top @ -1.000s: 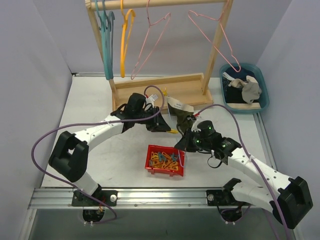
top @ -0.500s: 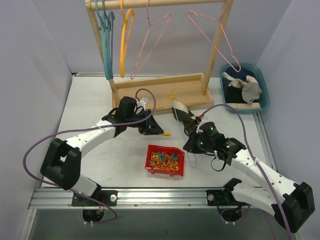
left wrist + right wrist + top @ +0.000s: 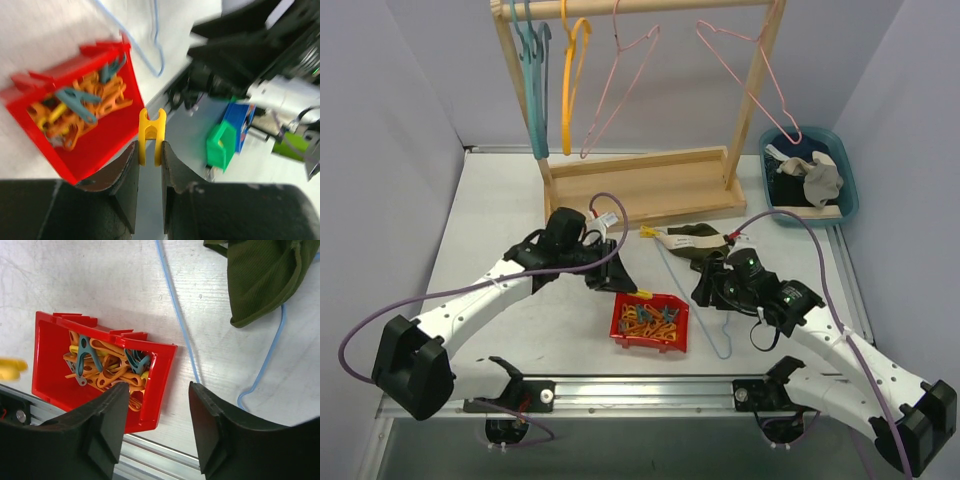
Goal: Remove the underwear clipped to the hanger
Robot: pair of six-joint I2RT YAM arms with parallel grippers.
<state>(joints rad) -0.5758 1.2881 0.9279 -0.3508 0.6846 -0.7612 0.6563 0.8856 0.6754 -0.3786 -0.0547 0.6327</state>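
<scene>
A red bin (image 3: 648,343) of clips (image 3: 650,318) sits near a wooden rack (image 3: 640,185).

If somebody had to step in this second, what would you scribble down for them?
Left pincer: shut on a yellow clip, by the red bin of clips.
Right pincer: open, empty, above the table near the bin.
Olive underwear lies on the table with the blue wire hanger; a second yellow clip seems to sit at its waistband.
Grey-beige cloth is in the teal tub.
Left to do: drop the held clip in the bin, take off the other, probably move the olive pair to the tub.
</scene>
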